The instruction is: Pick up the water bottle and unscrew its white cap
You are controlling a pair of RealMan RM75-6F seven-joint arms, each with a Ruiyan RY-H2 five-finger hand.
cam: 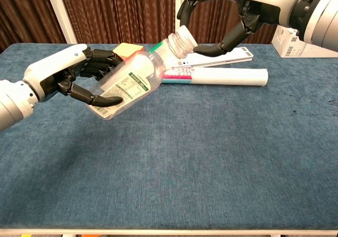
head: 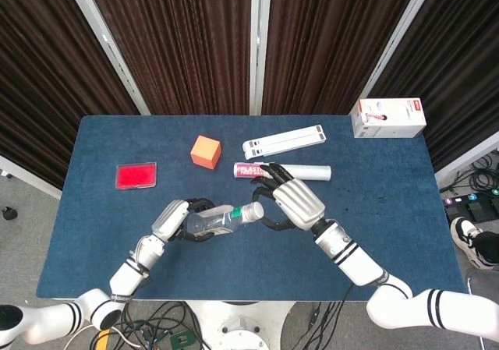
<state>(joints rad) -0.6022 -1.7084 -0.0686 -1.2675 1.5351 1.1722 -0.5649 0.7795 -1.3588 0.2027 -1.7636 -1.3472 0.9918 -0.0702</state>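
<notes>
**Bottle aloft, cap within reach**

Your left hand (cam: 68,78) grips the water bottle (cam: 129,81) above the desk (cam: 211,158) near its front edge, the bottle tilted with its white cap (cam: 182,40) pointing right. Your right hand (cam: 222,15) holds nothing, fingers curved wide around the cap; contact cannot be told. Behind lies a white tube (head: 284,171).

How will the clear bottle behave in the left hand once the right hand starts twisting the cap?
The water bottle looks empty, so probably light. Its thin clear wall may dent or turn within the left hand. The right hand arches around the white cap.
</notes>
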